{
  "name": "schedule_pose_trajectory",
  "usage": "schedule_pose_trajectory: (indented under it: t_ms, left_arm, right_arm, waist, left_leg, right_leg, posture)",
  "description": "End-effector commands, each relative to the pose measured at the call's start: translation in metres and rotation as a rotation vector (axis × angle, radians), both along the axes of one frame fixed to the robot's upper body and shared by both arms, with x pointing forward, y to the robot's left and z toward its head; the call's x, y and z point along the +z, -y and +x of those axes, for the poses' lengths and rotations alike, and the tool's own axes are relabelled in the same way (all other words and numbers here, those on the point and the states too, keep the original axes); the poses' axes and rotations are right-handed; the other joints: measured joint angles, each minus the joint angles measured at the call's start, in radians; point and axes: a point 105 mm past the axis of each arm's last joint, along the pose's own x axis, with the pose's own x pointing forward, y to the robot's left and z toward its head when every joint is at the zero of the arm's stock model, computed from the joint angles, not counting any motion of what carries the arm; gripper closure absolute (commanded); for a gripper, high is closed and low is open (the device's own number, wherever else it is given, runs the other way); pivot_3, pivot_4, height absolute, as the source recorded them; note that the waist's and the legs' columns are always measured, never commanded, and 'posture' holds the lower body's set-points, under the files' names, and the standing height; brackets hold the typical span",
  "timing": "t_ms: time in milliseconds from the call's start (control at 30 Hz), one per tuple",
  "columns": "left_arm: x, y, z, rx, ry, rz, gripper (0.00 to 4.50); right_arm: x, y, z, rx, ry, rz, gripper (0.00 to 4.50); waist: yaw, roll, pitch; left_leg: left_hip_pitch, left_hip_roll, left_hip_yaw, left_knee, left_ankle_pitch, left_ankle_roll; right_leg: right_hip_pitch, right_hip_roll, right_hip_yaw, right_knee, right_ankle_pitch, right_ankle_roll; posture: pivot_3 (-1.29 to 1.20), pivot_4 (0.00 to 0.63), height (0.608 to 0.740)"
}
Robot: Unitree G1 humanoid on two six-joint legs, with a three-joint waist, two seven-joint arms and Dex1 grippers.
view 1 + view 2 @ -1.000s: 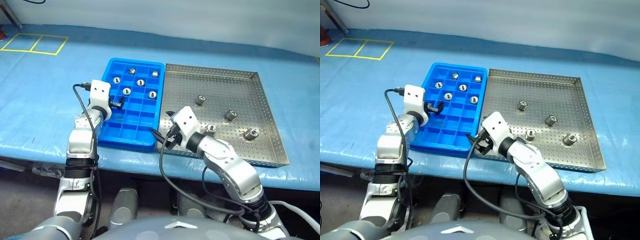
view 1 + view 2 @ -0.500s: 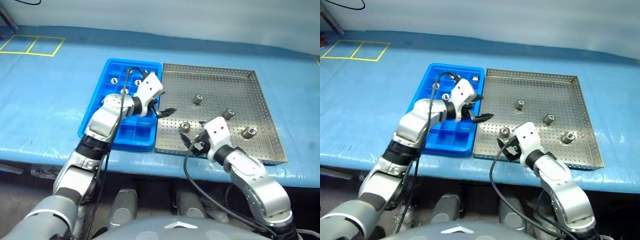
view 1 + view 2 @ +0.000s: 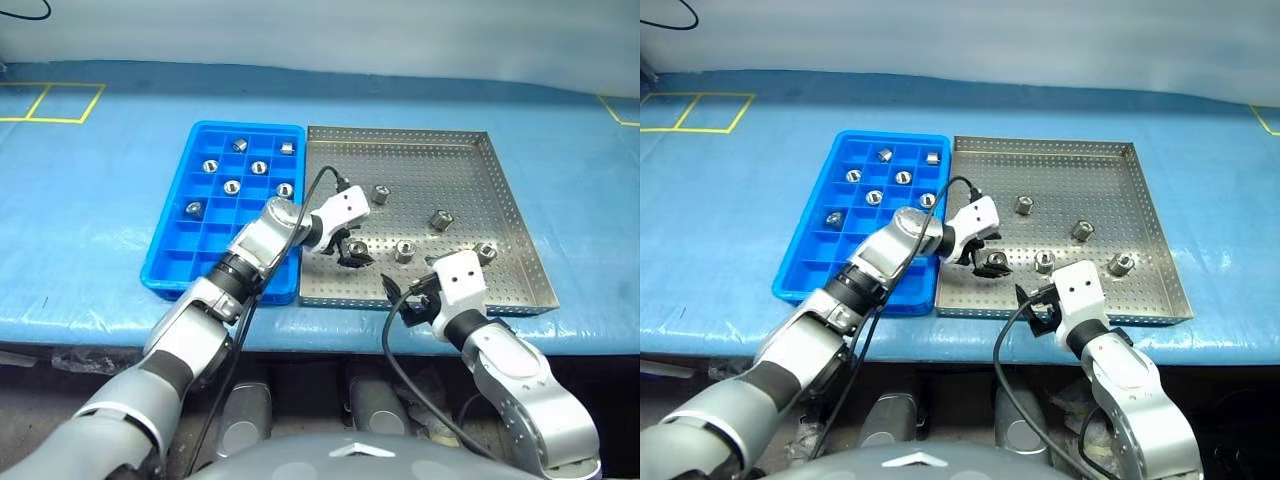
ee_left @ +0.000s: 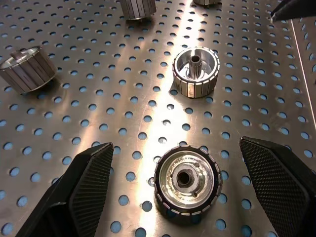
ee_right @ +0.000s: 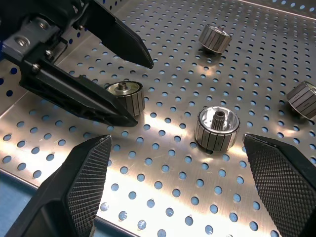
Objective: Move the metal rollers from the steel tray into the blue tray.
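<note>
Seven metal rollers already sit in the blue tray [image 3: 165,265], on the left; five lie loose in the steel tray [image 3: 520,235] beside it. The left gripper [image 3: 350,252] hangs open around the nearest roller [image 3: 356,249], one finger on each side. It should settle lower, keep the roller centred, then close squarely so nothing skids. The right gripper [image 3: 408,300] waits open at the near rim. The left wrist view reveals the roller's central hole; the right wrist view shows one black finger [image 5: 84,106] beside its flank.
</note>
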Motion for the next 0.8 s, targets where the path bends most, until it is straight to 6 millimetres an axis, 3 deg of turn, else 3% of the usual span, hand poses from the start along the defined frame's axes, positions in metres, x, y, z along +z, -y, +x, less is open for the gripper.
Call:
schedule_pose_trajectory:
  t_ms: [33, 67, 200, 333, 533, 800]
  left_arm:
    - [-0.001, 0.005, 0.002, -0.019, 0.011, 0.039, 0.03]
    - [-0.005, 0.004, 0.002, -0.017, 0.007, 0.058, 0.03]
    - [-0.012, 0.002, 0.001, -0.015, 0.007, 0.093, 1.27]
    - [-0.001, 0.002, 0.004, 0.022, 0.018, 0.024, 2.59]
    - [0.033, -0.02, 0.022, 0.235, 0.113, -0.148, 2.65]
    - [0.071, -0.111, 0.034, 0.737, 0.29, -0.283, 2.65]
  right_arm:
    - [0.013, 0.003, 0.0, -0.019, 0.057, -0.005, 0.0]
    - [0.012, 0.003, 0.0, -0.02, 0.058, -0.005, 0.0]
    - [0.012, 0.001, 0.001, -0.019, 0.061, -0.002, 0.0]
    - [0.013, -0.002, 0.003, -0.007, 0.064, 0.002, 0.0]
    - [0.017, -0.016, 0.009, 0.06, 0.075, 0.015, 0.0]
    - [0.026, -0.061, 0.029, 0.26, 0.11, 0.051, 0.0]
  waist:
    - [-0.002, 0.0, 0.0]
    - [-0.003, 0.0, 0.0]
    - [-0.003, 0.0, 0.0]
    - [-0.002, 0.0, 0.0]
    - [-0.003, 0.0, 0.0]
    - [0.016, 0.001, 0.0]
  left_leg:
    - [0.0, 0.0, 0.0, 0.0, 0.0, 0.0]
    - [0.0, 0.0, 0.0, 0.0, 0.0, 0.0]
    - [0.0, 0.0, 0.0, 0.0, 0.0, 0.0]
    - [0.0, 0.0, 0.0, 0.0, 0.0, 0.0]
    - [0.0, 0.001, 0.0, 0.0, 0.0, 0.0]
    - [0.002, 0.001, -0.001, -0.001, 0.0, 0.0]
  right_leg:
    - [0.0, 0.0, 0.0, 0.0, 0.0, 0.0]
    - [0.0, 0.0, 0.0, 0.0, 0.0, 0.0]
    - [0.0, 0.0, 0.0, 0.0, 0.0, 0.0]
    - [0.0, 0.0, 0.0, 0.0, 0.0, 0.0]
    - [-0.001, 0.0, 0.0, 0.001, 0.0, 0.0]
    - [0.001, 0.001, 0.0, 0.001, 0.003, 0.005]
  posture:
    - [-0.18, 0.15, 0.74]
    - [-0.18, 0.15, 0.74]
    - [-0.17, 0.15, 0.74]
    - [-0.16, 0.15, 0.74]
    - [-0.1, 0.15, 0.74]
    - [0.0, 0.15, 0.74]
